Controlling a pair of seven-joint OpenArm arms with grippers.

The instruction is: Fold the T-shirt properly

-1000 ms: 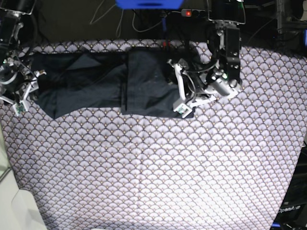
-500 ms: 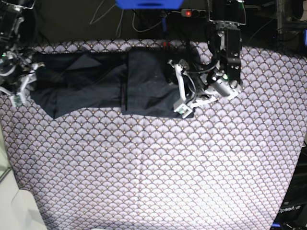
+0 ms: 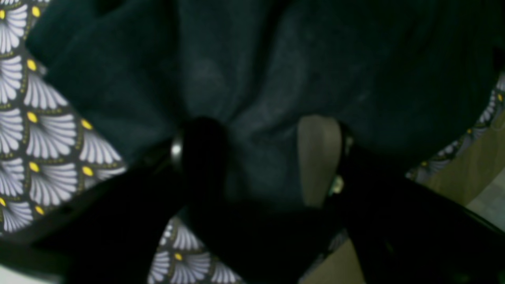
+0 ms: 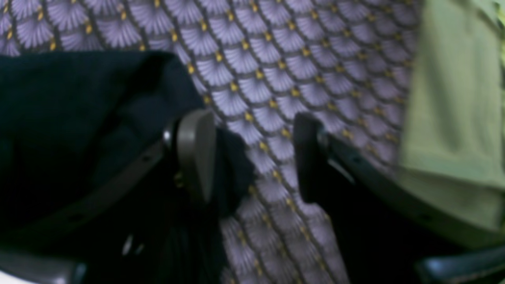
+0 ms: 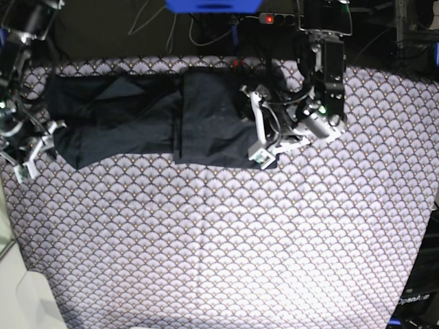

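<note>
A: Where's the T-shirt (image 5: 158,116) lying?

B: Along the far edge of the scallop-patterned cloth (image 5: 226,240), spread crosswise. One half is folded over into a thicker block in the middle, and the thinner part runs out toward the base view's left.

A: And the left gripper (image 5: 255,125)?

B: It hovers over the folded block's end, on the base view's right. From the left wrist camera its fingers (image 3: 319,157) stand well apart, with dark fabric lying below them. The picture is dim and soft, but I'd say the fabric lies beneath the fingers rather than being pinched.

A: The right gripper (image 5: 38,147)?

B: At the shirt's other end, just off the edge. In the right wrist view its fingers (image 4: 195,152) are spread wide. One finger hovers above the shirt's edge, the other is over bare patterned cloth, and nothing is held between them.

A: Anything else around?

B: A pale greenish surface (image 4: 453,118) beyond the cloth's edge in the right wrist view, and a power strip (image 5: 271,18) with a red light behind the table.
</note>
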